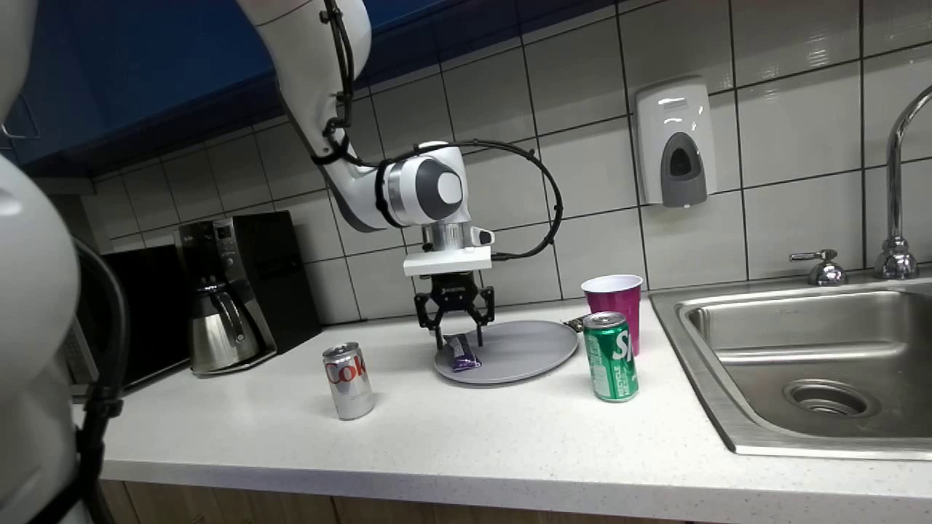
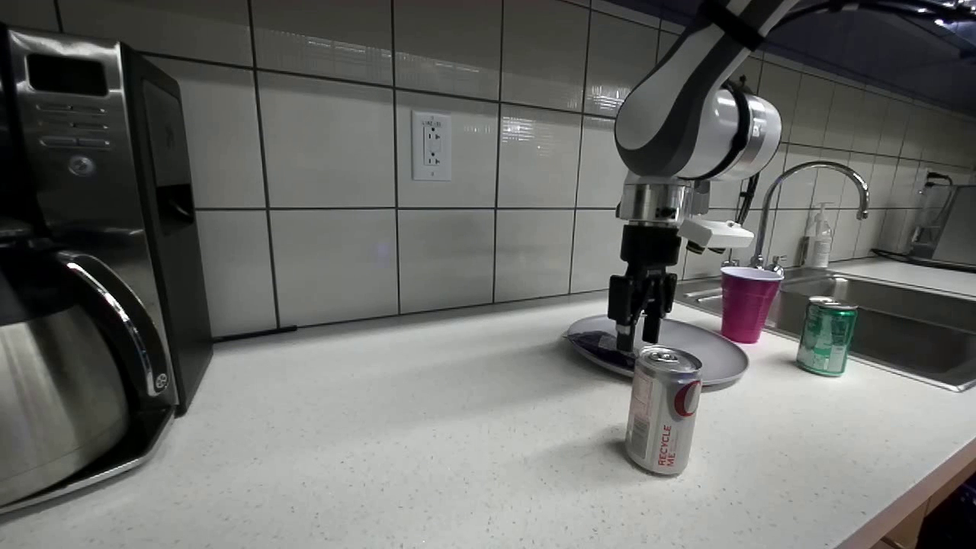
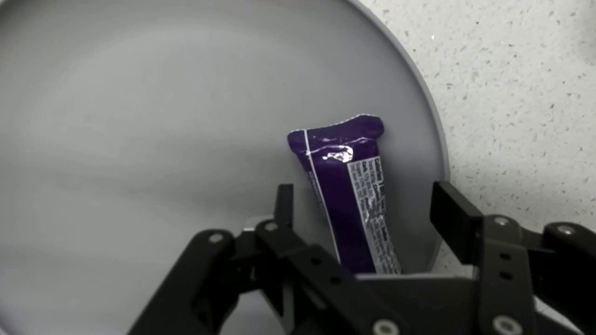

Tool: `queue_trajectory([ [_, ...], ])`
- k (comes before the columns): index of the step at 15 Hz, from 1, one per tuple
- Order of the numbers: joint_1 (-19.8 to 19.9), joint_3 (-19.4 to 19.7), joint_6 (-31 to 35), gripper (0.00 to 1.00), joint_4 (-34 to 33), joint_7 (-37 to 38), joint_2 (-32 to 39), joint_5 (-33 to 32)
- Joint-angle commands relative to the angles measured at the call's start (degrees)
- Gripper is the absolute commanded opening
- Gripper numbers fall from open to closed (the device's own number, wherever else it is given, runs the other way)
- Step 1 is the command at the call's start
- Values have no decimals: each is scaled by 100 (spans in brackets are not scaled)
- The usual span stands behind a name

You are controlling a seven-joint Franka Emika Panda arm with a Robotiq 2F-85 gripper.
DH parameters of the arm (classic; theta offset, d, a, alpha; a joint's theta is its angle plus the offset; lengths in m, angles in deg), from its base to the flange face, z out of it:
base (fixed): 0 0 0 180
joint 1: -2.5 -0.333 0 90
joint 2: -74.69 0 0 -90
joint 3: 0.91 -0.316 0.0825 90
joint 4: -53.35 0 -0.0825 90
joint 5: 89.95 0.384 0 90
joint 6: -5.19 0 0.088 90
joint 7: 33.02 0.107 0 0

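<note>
Over the gray plate, the gripper stands wide astride a purple packet, near a silver "RECYCLE ME" can.

- A silver metal drink can with red lettering, a green metal drink can with white lettering: two cans
- One slim, glossy purple packet
- One round, shallow grey plate
- One tapered magenta cup, white inside
- One black two-fingered gripper
- One white-and-grey robot arm
- One boxy black-and-silver coffee maker with one steel carafe
- One rectangular stainless-steel sink with one curved chrome faucet
- One white-and-grey plastic wall dispenser
- One translucent pump bottle
- One rectangular white wall outlet
</note>
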Motion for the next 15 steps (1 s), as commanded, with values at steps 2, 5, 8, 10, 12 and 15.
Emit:
queue_trajectory([
  [2, 66, -81, -246, 100, -180, -69, 92, -19],
  [5, 69, -92, -267, 100, -230, -70, 161, -14],
  [8, 76, -92, -295, 100, -275, -67, 213, -18],
  [10, 84, -87, -306, 72, -307, -66, 235, -18],
  [12, 89, -85, -321, 56, -342, -69, 255, -21],
  [15, 97, -85, -335, 34, -367, -83, 251, -20],
])
